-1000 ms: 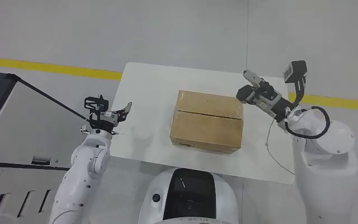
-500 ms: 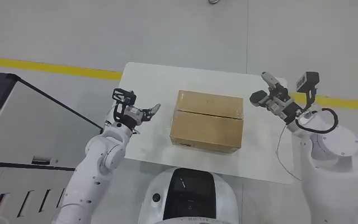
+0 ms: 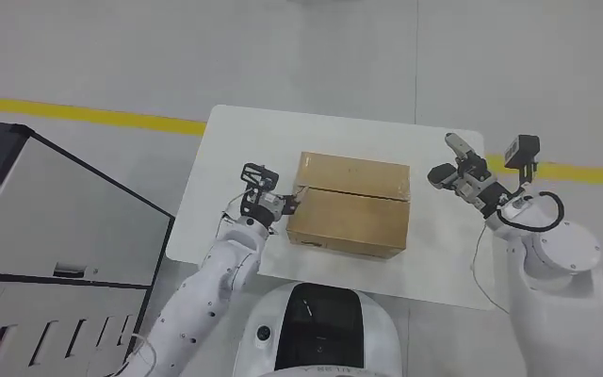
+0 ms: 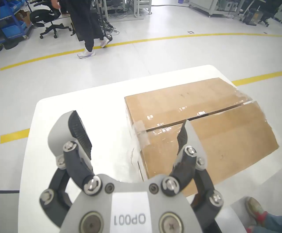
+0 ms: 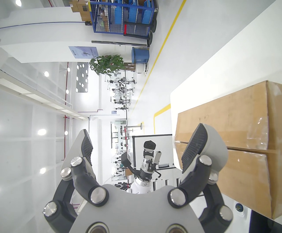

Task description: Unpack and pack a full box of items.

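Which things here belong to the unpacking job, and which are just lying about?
Job in hand: closed cardboard box; left gripper, open beside it; right gripper, open.

Lying about: office chair; potted plant; blue cage cart.

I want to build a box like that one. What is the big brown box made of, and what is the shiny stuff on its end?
The big brown box looks like cardboard: dull tan flaps meeting at a middle seam. The shiny strip at the seam's end seems to be clear plastic tape: glossy, crinkled, see-through.
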You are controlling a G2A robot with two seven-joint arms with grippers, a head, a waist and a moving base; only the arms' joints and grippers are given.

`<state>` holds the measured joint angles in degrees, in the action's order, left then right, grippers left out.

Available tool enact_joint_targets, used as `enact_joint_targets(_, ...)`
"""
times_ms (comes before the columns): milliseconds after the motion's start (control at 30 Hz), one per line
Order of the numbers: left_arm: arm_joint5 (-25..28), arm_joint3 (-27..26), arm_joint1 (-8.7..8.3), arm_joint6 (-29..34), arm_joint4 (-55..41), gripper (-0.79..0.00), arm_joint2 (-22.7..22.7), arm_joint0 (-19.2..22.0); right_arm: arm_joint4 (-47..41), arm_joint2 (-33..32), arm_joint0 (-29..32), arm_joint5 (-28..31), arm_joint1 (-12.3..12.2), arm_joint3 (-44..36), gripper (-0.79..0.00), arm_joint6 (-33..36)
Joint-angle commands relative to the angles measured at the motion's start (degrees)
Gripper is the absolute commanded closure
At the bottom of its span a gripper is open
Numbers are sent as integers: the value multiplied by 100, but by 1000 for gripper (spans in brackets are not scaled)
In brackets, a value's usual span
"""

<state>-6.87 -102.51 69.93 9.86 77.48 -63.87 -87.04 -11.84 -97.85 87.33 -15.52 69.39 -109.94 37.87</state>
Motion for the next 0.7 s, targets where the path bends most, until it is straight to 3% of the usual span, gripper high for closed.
enact_joint_targets(0, -96, 183, 29, -44, 151, -785, 101, 100, 11, -27, 48, 18, -13, -23, -785, 14)
enact_joint_targets(367, -542, 1203, 221, 94, 493, -785, 483, 932, 18, 36, 207, 29, -52, -165, -785, -49)
enact_joint_targets(667, -730, 1370, 281, 343, 741, -785, 511, 962, 34, 16, 238, 48, -96, -118, -785, -4)
